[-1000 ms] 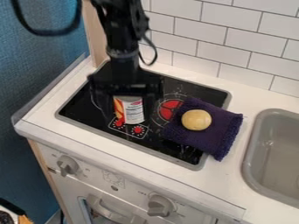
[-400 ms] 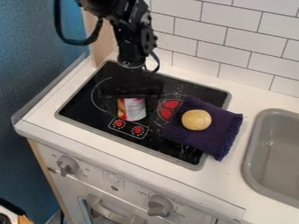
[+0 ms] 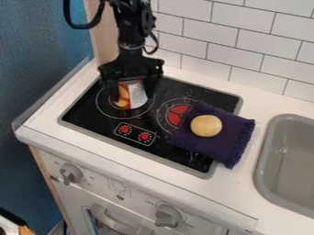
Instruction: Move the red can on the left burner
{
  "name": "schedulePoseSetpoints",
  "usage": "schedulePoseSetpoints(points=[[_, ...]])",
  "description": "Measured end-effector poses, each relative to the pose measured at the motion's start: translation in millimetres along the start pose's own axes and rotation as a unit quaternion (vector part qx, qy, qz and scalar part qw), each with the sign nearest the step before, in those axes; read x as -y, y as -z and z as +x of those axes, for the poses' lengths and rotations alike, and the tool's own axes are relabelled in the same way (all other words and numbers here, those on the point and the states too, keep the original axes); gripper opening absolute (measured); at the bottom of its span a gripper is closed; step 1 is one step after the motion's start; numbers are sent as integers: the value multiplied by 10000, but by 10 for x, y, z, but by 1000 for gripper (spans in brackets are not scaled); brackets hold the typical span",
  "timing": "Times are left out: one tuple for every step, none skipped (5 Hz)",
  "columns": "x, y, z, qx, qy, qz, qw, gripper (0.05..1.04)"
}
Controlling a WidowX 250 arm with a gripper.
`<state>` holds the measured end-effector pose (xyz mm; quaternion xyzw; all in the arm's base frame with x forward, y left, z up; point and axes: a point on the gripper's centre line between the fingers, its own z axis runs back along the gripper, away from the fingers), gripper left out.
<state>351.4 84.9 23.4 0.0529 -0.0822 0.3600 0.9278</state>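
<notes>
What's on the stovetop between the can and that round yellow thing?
In the camera view, between the can and round yellow thing: the right burner, then the purple cloth's edge.

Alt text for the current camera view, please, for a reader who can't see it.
A black robot gripper hangs around a red and white can at the left burner of a toy stove. To the right, a round yellow object sits on a purple cloth partly covering the stovetop, beside a grey sink.
</notes>
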Motion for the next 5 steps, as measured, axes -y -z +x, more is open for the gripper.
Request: schedulePoseSetpoints(points=[[-86,117,203,57,-268,306,9992,1001],[-154,157,432,124,-523,332,9980,1001],[-160,141,489,74,-517,342,9980,1001],[-179,55,404,-28,-431,300,9986,1001],[-164,-346,363,-70,-294,46,9995,1001]])
